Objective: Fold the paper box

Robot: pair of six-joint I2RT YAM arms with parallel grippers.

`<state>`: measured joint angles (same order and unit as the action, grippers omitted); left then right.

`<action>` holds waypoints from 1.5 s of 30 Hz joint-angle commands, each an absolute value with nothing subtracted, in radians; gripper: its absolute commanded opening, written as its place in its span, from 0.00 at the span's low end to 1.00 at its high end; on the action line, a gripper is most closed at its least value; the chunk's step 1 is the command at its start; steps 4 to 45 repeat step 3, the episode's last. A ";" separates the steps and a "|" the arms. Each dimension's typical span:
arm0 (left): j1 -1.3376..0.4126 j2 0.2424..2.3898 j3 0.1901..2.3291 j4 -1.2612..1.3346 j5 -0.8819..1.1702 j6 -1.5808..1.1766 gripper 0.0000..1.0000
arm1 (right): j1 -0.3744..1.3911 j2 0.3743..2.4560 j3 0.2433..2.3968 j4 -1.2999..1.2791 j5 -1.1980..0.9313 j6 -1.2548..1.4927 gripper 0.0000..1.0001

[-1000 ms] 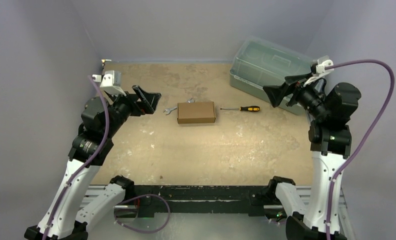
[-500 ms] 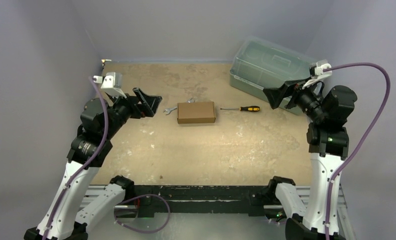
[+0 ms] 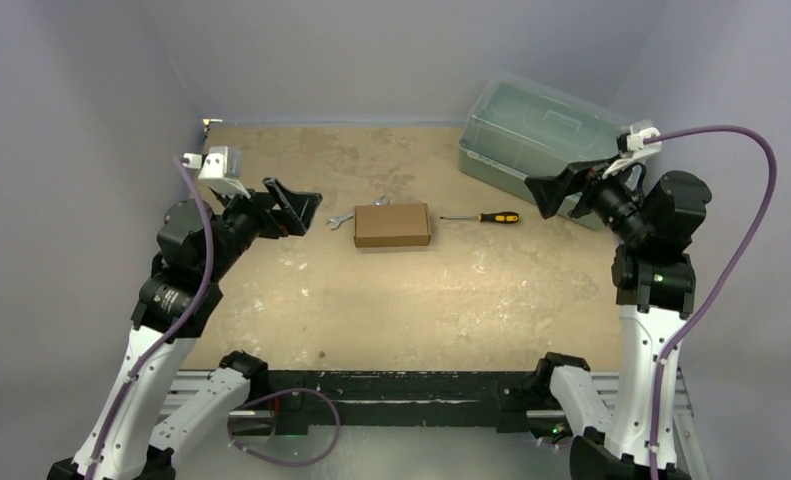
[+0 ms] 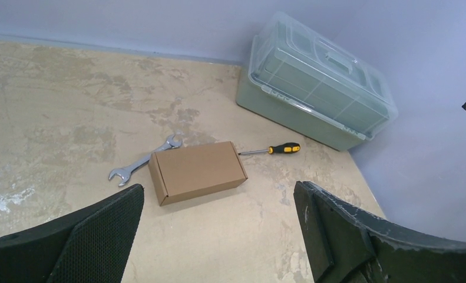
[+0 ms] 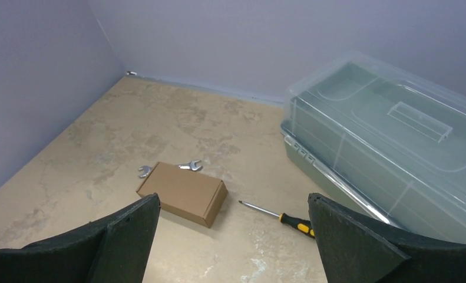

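Top view, table: a mottled tan tabletop (image 3: pixel 371 300) is seen, enclosed by pale violet walls (image 3: pixel 391 60).
Top view, paper box: the plain brown cardboard paper box (image 3: pixel 392 225) is found closed up into a flat rectangular block. It is laid near the middle of the table and is held by neither arm.
Top view, wrench: a silver open-ended wrench (image 3: pixel 340 219) is laid at the box's left end, angled toward its far edge.
Top view, screwdriver: a slim screwdriver with a black-and-yellow handle (image 3: pixel 498 217) is laid just right of the box, its shaft pointed at the box.
Top view, bin: a large translucent green-tinted plastic lidded bin (image 3: pixel 536 135) is set in the far right corner, lid on.
Top view, left gripper (image 3: pixel 304 207): held raised, left of the wrench, well apart from the box.
Top view, right gripper (image 3: pixel 543 196): held raised in front of the bin.
Left wrist view, fingers (image 4: pixel 101 236): two black fingers are spread wide, with nothing gripped; the box is framed far between them. Whether the wrench touches the box cannot be told.
Right wrist view, fingers (image 5: pixel 130 236): likewise spread wide and empty. The box is seen lying flat, wrench ends showing behind it, screwdriver near its right side, bin beyond.
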<state>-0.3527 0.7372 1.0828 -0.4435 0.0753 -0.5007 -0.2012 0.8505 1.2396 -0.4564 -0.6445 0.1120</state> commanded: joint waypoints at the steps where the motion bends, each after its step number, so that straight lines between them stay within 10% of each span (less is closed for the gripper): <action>1: -0.347 0.728 1.093 -0.437 0.089 -0.478 0.99 | -0.199 0.842 1.231 -0.436 -0.612 0.085 0.99; 45: -0.347 0.725 1.091 -0.436 0.090 -0.479 0.99 | -0.199 0.844 1.227 -0.433 -0.631 0.094 0.99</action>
